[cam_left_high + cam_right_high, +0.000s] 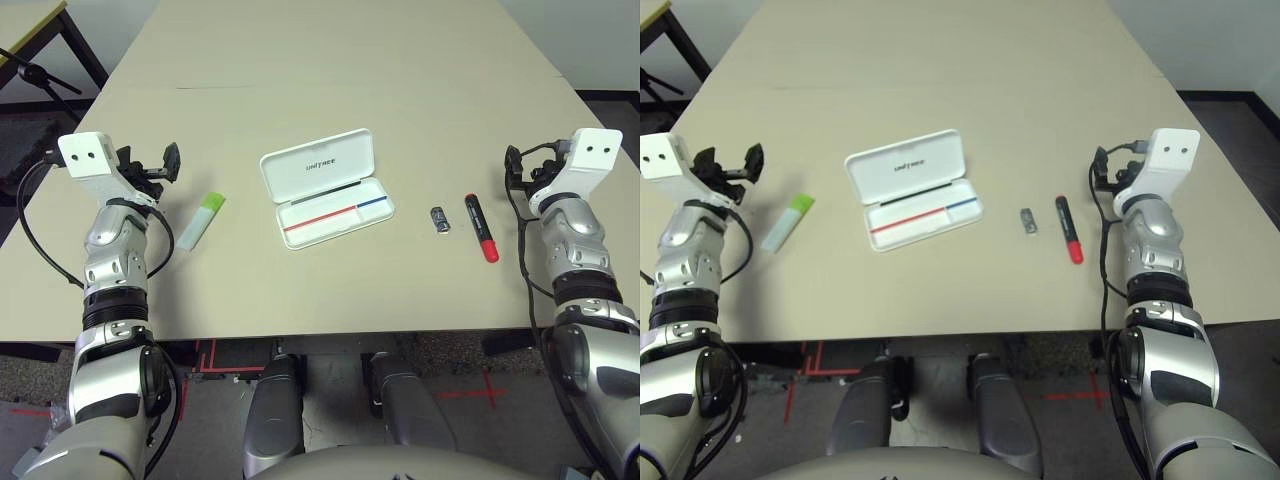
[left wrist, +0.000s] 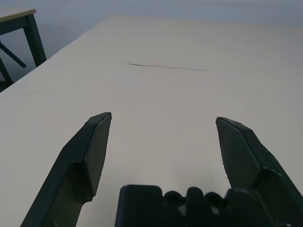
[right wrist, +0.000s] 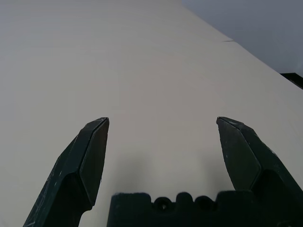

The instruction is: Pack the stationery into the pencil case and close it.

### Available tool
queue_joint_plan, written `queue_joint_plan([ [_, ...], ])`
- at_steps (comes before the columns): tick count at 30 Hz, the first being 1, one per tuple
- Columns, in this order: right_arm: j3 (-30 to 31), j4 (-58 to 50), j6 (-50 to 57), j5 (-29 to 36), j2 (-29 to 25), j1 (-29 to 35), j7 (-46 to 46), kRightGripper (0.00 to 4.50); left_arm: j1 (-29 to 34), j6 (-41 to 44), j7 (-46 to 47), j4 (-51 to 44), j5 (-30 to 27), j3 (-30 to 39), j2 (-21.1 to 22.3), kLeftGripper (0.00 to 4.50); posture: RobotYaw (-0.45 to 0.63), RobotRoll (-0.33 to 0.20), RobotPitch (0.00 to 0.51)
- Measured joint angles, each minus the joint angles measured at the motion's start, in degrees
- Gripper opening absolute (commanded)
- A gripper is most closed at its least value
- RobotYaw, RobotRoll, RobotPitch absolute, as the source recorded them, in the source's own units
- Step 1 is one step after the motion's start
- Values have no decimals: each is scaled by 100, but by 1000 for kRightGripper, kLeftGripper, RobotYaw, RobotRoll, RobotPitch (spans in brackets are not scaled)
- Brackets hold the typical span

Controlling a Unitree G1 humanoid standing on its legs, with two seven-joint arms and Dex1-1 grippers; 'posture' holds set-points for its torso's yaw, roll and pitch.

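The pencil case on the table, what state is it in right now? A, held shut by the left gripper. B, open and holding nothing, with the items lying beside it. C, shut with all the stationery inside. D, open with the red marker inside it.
B: the pencil case lies open with its tray bare, while the red marker, the small dark piece and the green-ended stick lie on the table beside it.

I see the pencil case (image 1: 324, 187) lying open mid-desk, a flat white box with rounded corners, lid folded back flat with black "UNITREE" lettering, its tray showing a red-and-blue line. All 3 stationery items lie outside it: the whitish stick with a light-green end (image 1: 201, 220) to its left, the tiny dark grey-silver piece (image 1: 440, 219) and red marker with black barrel (image 1: 480, 227) to its right, side by side.
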Motion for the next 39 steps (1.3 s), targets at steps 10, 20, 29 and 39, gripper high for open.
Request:
queue_joint_plan([
  [10, 6, 16, -4, -1, 24, -44, 14, 4500, 96, 1, 1, -51, -4, 18, 58, 4456, -28, 0, 180],
  [20, 146, 41, 82, -6, -229, -132, 709, 4500, 311, 101, -43, -291, -75, 106, 157, 4456, -30, 0, 175],
  [29, 649, -471, 829, 18, -725, -261, 2570, 4500, 560, 410, -530, -762, -271, 187, 362, 4456, -34, 0, 170],
  [39, 1336, -1992, 2005, 181, -1229, 188, 4591, 4500, 1304, 1612, -2362, -2574, -1061, -288, 747, 4456, -32, 0, 160],
])
